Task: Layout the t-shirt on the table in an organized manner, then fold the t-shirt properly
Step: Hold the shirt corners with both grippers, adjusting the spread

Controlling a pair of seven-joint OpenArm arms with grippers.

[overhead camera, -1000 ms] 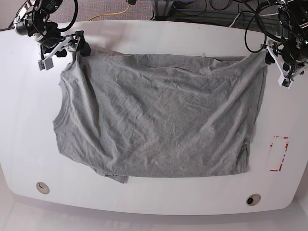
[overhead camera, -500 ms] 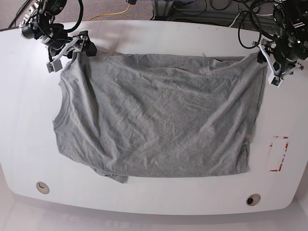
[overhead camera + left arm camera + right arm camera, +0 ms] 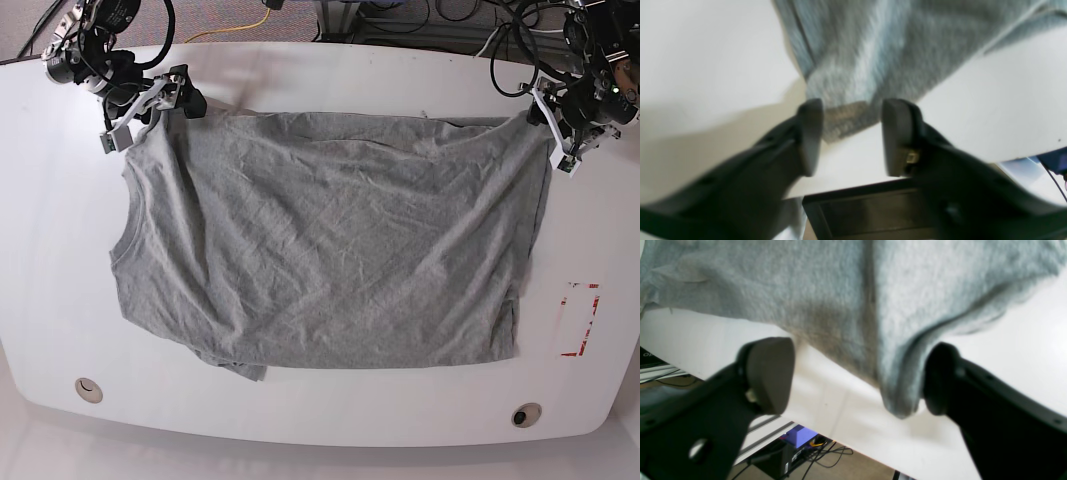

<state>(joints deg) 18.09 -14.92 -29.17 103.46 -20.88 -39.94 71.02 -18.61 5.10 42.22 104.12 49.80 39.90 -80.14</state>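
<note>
We see a grey t-shirt spread wide across the white table, wrinkled, with its collar toward the left side of the base view and its hem toward the right. Its lower left corner is folded under in a small bunch.

At the far edge of the table, two robot arms sit at the shirt's two top corners. The right gripper, at the left of the base view, has its jaws well apart. In its wrist view, a rounded fold of grey fabric hangs between the two dark fingers, resting against one of them and clear of the other, so we see it gripping nothing.

The left gripper, at the right of the base view, has its jaws partly open. In its wrist view, a corner of the shirt lies between the two pads; the picture is blurred, and we cannot tell whether they press on the cloth.

Near the table's front right we see a red rectangular outline, and a round hole near each front corner.
</note>
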